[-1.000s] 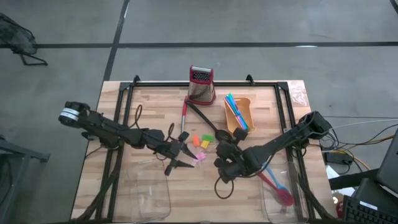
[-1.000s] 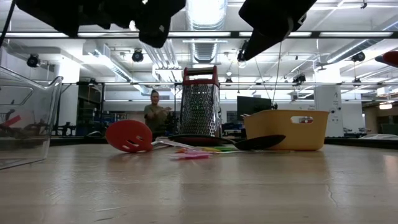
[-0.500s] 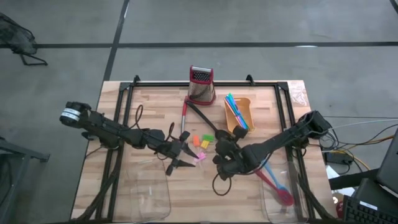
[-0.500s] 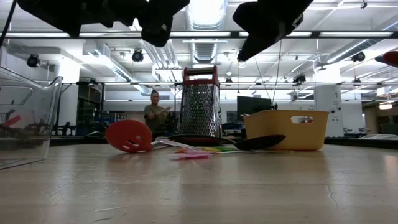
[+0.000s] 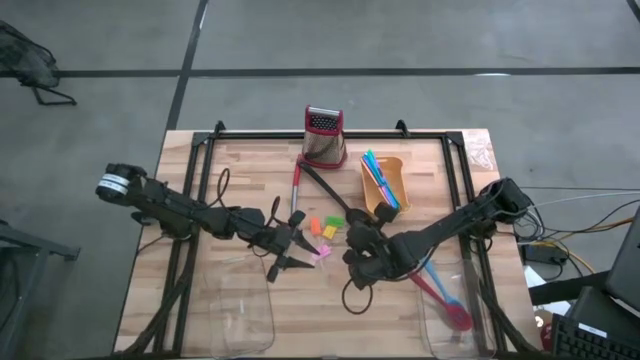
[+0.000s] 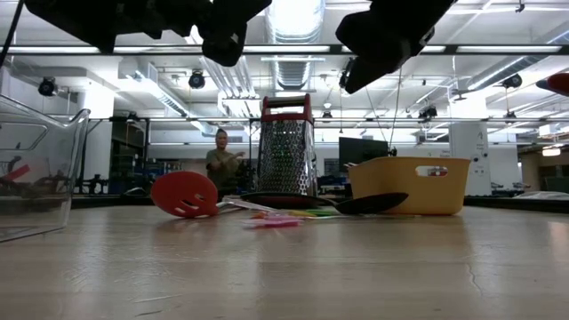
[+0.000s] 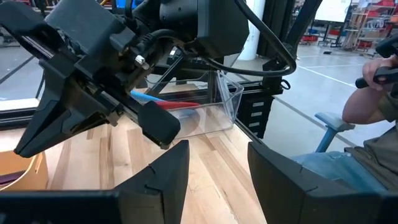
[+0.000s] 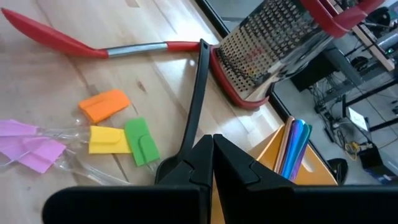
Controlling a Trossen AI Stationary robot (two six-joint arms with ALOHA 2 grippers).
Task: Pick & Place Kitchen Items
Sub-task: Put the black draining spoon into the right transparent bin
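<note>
My left gripper (image 5: 297, 252) hangs open and empty above the table's middle, next to a pink piece (image 5: 322, 252); its spread fingers show in the left wrist view (image 7: 217, 163). My right gripper (image 5: 356, 243) is shut and empty, above the table, near the black ladle (image 8: 194, 99). The red spatula (image 8: 74, 43), the orange (image 8: 104, 104), yellow (image 8: 109, 140) and green (image 8: 140, 141) pieces and the pink pieces (image 8: 28, 144) lie flat on the wood. Coloured sticks (image 5: 379, 178) stand in a yellow bin (image 5: 392, 190). In the low view both grippers hang well above the tabletop.
A metal grater (image 5: 325, 135) with a red handle stands at the far middle. Clear trays sit at the near left (image 5: 238, 312) and near right (image 5: 470, 290); the right one holds a red spoon (image 5: 446, 303). A person sits beyond the table (image 7: 379, 93).
My right gripper has edged a little toward the table's left edge, staying shut and clear of the table. Nothing on the table has moved.
</note>
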